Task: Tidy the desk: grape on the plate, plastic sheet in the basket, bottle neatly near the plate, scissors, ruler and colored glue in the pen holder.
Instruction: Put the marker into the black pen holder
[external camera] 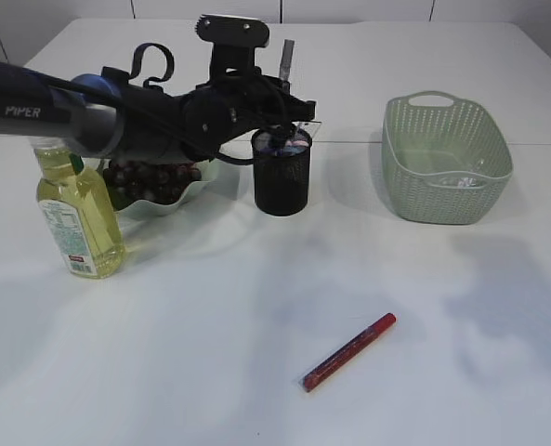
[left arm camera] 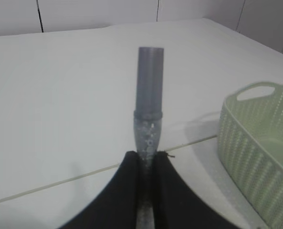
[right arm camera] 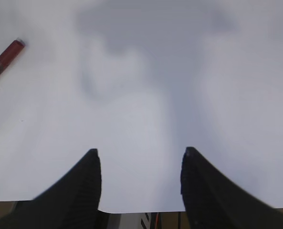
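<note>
Left tool (left arm camera: 146, 164): pressed together on a silver glitter glue tube (left arm camera: 149, 102) — the gray cap end sticks out past the fingers.
Left arm: reaches in from the left of the exterior view, the tool sitting just above the black mesh pen holder (external camera: 282, 173).
Pen holder: upright on the white counter (external camera: 210, 325), between the plate and the basket; some items show inside, too small to name.
Right tool (right arm camera: 140, 167): spread wide, nothing between the fingers — only bare counter under it.
Red glue pen (external camera: 348, 352): lies flat on the counter, near the front, well apart from the pen holder; its tip shows at the upper left of the right wrist view.
Grapes (external camera: 150, 178): dark bunch on the pale plate (external camera: 199, 186), partly hidden by the arm.
Bottle (external camera: 77, 214): upright, yellow liquid, just beside the plate on its left.
Basket (external camera: 445, 158): pale green, at the right; something pale lies on its floor.
</note>
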Robot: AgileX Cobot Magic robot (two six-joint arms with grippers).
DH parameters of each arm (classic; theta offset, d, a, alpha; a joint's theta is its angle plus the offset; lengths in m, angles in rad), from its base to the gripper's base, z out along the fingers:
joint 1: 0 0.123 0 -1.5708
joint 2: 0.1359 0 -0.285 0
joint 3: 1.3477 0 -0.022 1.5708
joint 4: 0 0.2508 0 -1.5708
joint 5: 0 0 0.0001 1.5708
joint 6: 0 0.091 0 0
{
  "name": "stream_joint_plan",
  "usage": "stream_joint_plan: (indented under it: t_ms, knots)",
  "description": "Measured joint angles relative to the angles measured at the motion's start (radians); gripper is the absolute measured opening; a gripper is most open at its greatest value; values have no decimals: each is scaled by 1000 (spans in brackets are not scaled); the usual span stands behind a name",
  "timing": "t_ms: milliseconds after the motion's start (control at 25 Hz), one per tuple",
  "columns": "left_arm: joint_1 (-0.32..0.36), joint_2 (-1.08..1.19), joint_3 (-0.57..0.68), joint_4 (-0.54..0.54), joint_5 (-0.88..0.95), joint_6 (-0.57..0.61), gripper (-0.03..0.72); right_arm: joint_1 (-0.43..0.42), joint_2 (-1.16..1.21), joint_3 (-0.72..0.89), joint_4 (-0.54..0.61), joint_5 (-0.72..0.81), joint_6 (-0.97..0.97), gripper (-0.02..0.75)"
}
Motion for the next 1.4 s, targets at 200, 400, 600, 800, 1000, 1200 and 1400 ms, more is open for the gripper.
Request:
stream_joint_plan:
  t_ms: [200,400,600,800,1000,1200,1400]
  knots:
    - [-11,3,0,9,-4,0,30,0,0,0,0,0,0,424]
    - [-11,3,0,10,-8,0,30,0,0,0,0,0,0,424]
    - [-11,3,0,26,-8,0,36,0,0,0,0,0,0,423]
    - [-11,3,0,28,-8,0,60,0,0,0,0,0,0,423]
    - [-11,3,0,30,-8,0,75,0,0,0,0,0,0,423]
    - [-11,3,0,30,-8,0,105,0,0,0,0,0,-1,423]
    - [-11,3,0,30,-8,0,136,0,0,0,0,0,-1,423]
